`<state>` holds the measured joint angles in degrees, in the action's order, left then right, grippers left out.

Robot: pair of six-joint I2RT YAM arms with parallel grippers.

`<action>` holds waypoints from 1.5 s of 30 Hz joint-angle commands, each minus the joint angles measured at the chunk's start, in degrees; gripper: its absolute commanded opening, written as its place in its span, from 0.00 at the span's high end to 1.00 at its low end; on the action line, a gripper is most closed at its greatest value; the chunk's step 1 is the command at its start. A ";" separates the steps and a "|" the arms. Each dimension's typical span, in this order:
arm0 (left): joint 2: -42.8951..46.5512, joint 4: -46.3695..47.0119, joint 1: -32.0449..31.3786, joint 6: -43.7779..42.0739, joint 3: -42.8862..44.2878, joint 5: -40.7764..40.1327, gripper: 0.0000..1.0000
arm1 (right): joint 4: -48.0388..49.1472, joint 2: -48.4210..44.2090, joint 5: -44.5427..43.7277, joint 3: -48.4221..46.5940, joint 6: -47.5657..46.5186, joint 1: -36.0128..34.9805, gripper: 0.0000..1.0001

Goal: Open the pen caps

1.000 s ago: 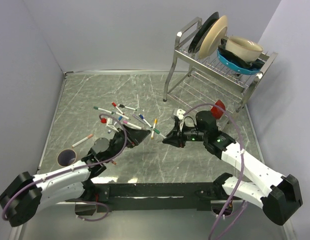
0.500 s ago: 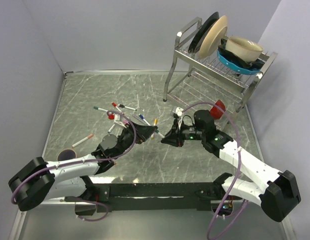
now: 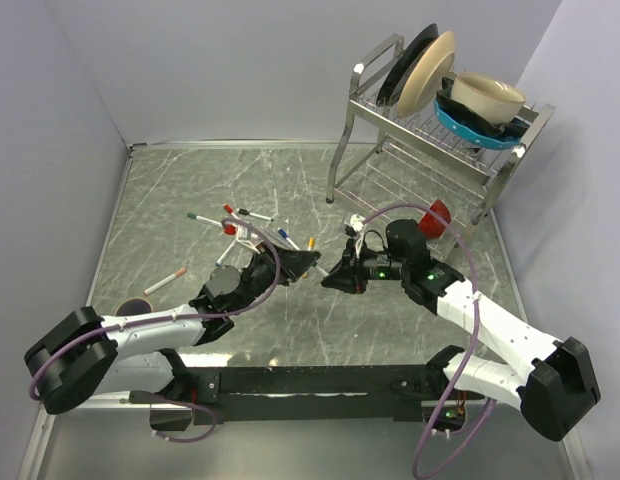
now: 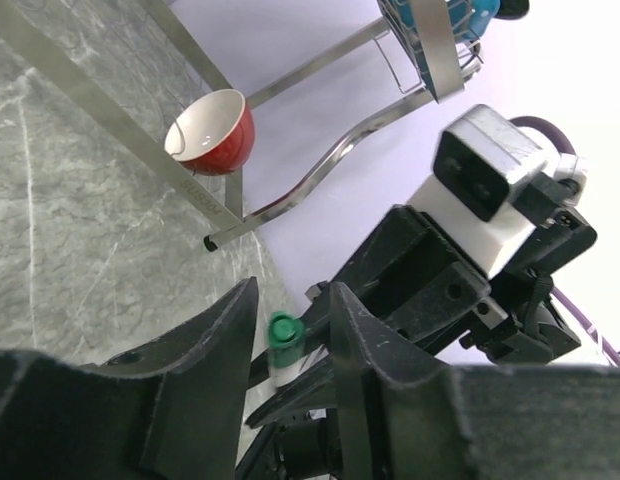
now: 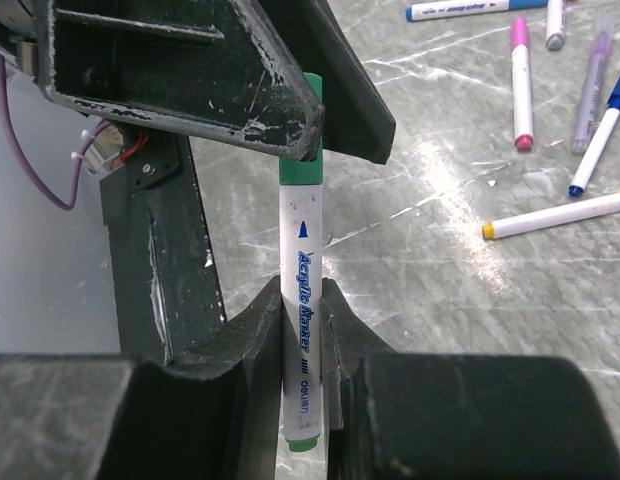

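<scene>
My right gripper (image 5: 302,295) is shut on the white barrel of a green marker (image 5: 303,262) and holds it off the table. The marker's green cap (image 5: 301,166) points at my left gripper (image 4: 290,292). In the left wrist view the green cap (image 4: 283,332) sits between that gripper's two narrowed fingers with a thin gap on each side. In the top view the left gripper (image 3: 302,262) and the right gripper (image 3: 336,278) meet tip to tip at mid-table. Several more capped pens (image 3: 240,226) lie scattered behind the left arm.
A metal dish rack (image 3: 430,130) with plates and bowls stands at the back right, a red bowl (image 3: 437,213) beneath it. A dark round cup (image 3: 133,312) sits near the left edge, a pink-capped pen (image 3: 165,281) beside it. Loose pens (image 5: 555,213) lie beyond the right gripper.
The left arm has reached to the right until its fingers straddle the green cap, and its jaws have narrowed from wide apart. The right gripper has kept hold of the marker, nearly still.
</scene>
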<state>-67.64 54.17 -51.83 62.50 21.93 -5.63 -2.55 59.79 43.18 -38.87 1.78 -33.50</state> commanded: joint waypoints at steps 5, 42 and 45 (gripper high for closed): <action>-0.13 1.29 -0.55 -3.43 4.17 1.67 0.85 | 2.46 1.03 0.77 -0.77 0.59 0.01 1.00; 23.60 -43.61 20.11 -2.29 2.15 -7.58 0.99 | -10.37 8.50 -21.17 -6.83 -15.76 -0.70 1.00; 23.25 -46.08 20.11 -3.52 1.18 -1.85 0.99 | -10.64 10.87 -26.29 -7.53 -15.76 -0.08 1.00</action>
<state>-44.25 12.91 -31.94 61.98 23.62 -17.74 -12.16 68.53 28.91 -43.29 -11.92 -34.59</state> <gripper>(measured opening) 0.184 0.220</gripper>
